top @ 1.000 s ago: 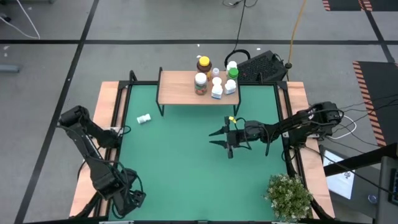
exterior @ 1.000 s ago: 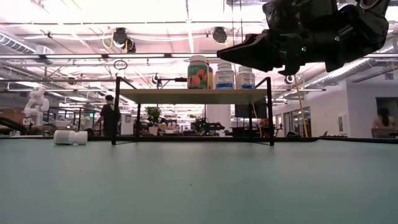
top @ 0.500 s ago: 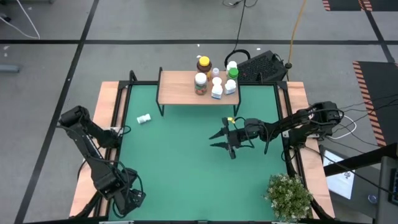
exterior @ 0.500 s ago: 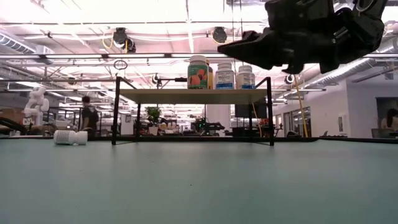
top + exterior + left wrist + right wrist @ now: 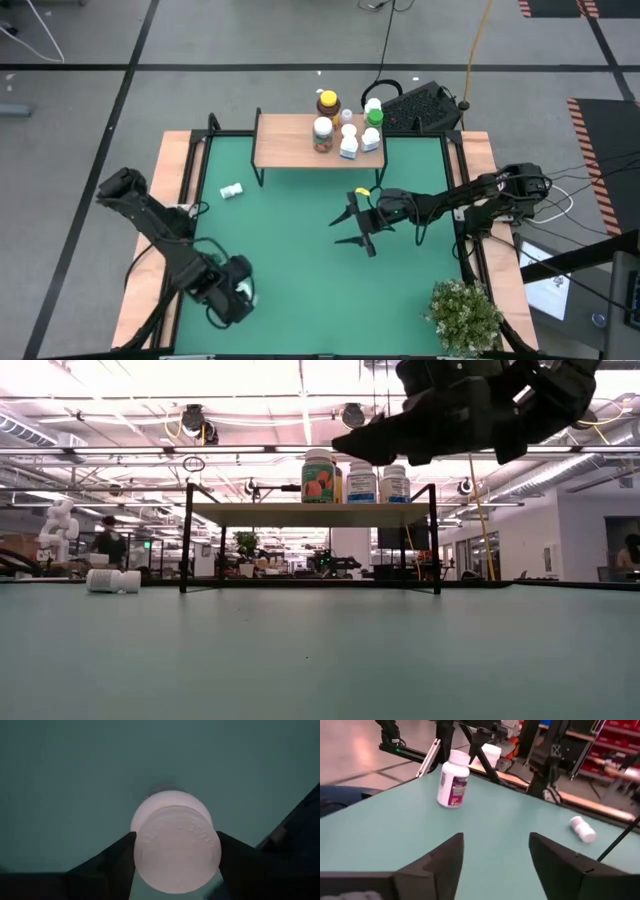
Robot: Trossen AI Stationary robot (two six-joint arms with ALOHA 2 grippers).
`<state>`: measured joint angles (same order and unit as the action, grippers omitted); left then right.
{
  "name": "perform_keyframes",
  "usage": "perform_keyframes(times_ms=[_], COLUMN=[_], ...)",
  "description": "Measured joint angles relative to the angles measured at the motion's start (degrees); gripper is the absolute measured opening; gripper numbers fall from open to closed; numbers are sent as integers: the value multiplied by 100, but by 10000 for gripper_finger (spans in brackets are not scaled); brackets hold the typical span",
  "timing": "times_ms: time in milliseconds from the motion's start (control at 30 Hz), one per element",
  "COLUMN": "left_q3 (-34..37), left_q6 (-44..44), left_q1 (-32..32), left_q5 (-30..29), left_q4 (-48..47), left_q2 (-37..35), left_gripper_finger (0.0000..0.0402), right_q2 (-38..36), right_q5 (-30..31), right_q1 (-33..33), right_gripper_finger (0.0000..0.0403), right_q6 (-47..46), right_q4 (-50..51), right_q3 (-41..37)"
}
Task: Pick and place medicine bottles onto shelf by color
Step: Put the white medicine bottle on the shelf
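Observation:
My left gripper (image 5: 240, 292) is over the near-left part of the green mat, pointing down, shut on an upright white bottle (image 5: 452, 780) with a purple label. My right gripper (image 5: 340, 228) hovers open in mid-table, in front of the shelf (image 5: 295, 140), touching nothing. Several bottles stand on the shelf's right part, among them a green-capped one (image 5: 375, 117) and an amber one with a yellow cap (image 5: 327, 103). One small white bottle (image 5: 232, 191) lies on its side on the mat near the shelf's left leg. My left gripper (image 5: 175, 850) has the white bottle by its cap (image 5: 145, 845), pinched between the two fingers (image 5: 117, 857), one on each side. The fingers come from above, pointing down. The bottle is upright; whether its base rests on the mat or hangs just over it, I cannot tell.
A leafy potted plant (image 5: 465, 315) stands at the table's near-right corner. A keyboard (image 5: 420, 105) and headphones lie beyond the far edge. The shelf's left half is bare wood. A person (image 5: 105, 545) shows far off in the room.
The left arm has swung out from the near-left corner toward the table's middle, and the white bottle now shows at its fingers. The right gripper has drifted toward the table's left and opened wider.

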<state>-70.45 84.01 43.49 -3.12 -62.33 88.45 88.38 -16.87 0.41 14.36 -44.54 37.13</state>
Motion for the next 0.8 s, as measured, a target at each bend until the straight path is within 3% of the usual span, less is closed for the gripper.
perform_keyframes(times_ms=[200, 400, 533, 800], left_q3=[28, 28, 28, 26], left_q6=[-2590, -5742, -7518, -9483], left_q1=[-448, -659, -774, -1228], left_q5=[-824, -1521, -1754, -1803], left_q4=[894, 1974, 2498, 3133], left_q2=[37, 32, 32, 50], left_gripper_finger=[241, 239, 241, 240], right_q2=[0, 0, 1, 752], right_q5=[-14, -695, -786, -745], right_q1=[3, 10, 60, 479], right_gripper_finger=[277, 316, 333, 343], right_q6=[-492, -1075, -1464, -2181], right_q4=[71, 149, 176, -612], right_q3=[2, 2, 2, 124])
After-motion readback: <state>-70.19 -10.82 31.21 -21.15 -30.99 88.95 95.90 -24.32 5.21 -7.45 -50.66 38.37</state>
